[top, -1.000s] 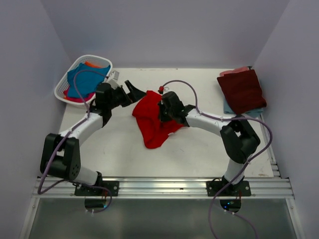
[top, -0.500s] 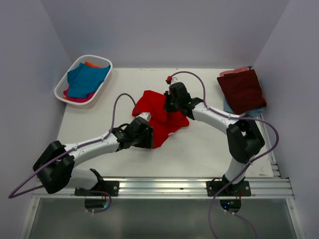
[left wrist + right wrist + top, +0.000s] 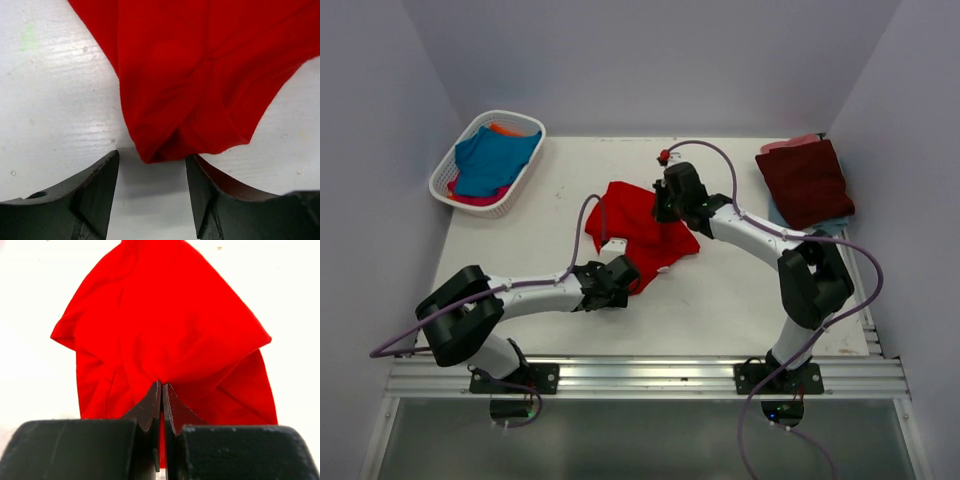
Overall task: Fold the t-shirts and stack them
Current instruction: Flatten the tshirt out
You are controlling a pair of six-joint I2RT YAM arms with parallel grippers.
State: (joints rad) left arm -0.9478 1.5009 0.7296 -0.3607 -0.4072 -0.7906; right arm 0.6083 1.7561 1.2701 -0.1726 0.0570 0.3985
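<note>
A flat white worktop [image 3: 730, 300] fills the middle of the cell, its painted surface faintly scuffed and streaked, with a small pale green smudge [image 3: 29, 37] seen close up. Plain pale lavender-grey walls enclose it: a back wall [image 3: 650, 60], a left wall [image 3: 370, 150] and a right wall [image 3: 920, 200]. A ribbed aluminium rail [image 3: 650, 375] runs along the near edge, with a glossy grey panel [image 3: 640, 440] below it. Light is even and soft.

The left arm [image 3: 535, 293] lies low, stretched rightward, and the left pincer [image 3: 152, 159] points down with its fingers standing apart. The right arm [image 3: 750, 237] reaches forward, elbow bent, and the right pincer [image 3: 161, 386] is clamped tight.
</note>
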